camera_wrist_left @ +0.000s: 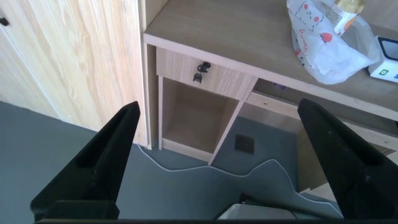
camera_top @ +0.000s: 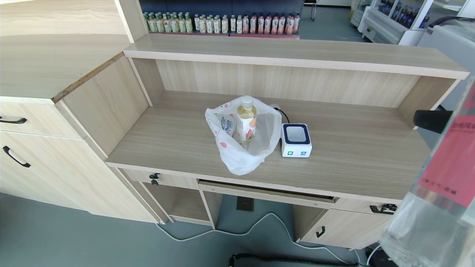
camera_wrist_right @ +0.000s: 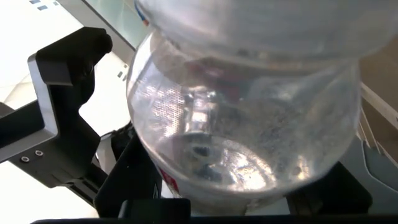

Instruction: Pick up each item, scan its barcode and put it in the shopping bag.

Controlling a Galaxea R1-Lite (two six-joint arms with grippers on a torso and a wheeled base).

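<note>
Clear bottle [camera_top: 441, 178] sits clamped in the right gripper [camera_wrist_right: 205, 174], high and well right of the scanner [camera_top: 295, 139] — smooth plastic may slip, or its barcode miss the window; left gripper [camera_wrist_left: 217, 168] hangs open.

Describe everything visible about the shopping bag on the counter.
The shopping bag is thin, translucent white plastic printed with small red and blue figures. It sits slumped and crumpled on the wooden counter, mouth open upward, one fold reaching toward the counter's front edge. A bottle of pale yellow drink with a white cap stands upright inside it. A white scanner with a dark blue frame sits close beside it, toward the robot's right; whether they touch cannot be told.
</note>
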